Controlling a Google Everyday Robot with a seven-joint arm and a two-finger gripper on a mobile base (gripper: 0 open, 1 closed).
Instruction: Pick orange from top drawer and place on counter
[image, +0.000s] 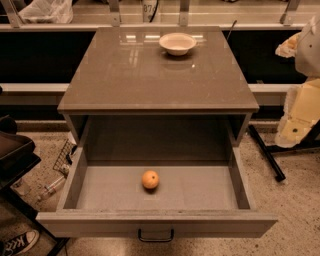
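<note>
We see the orange (150, 179) lying on the floor of the top drawer (200, 189), which stands pulled open; the fruit sits about midway across. On the counter (120, 75) rests a cream bowl (177, 43) (toward the back edge). The claw (299, 117) hangs at the far right, beside the cabinet and well apart from the orange; it is open.

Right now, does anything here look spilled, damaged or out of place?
Nothing spilled or damaged. The orange lies in the open top drawer; the bowl sits upright on the counter. One oddity: what looks like a bottle lying on the floor, left. The gripper is at the right edge.
</note>
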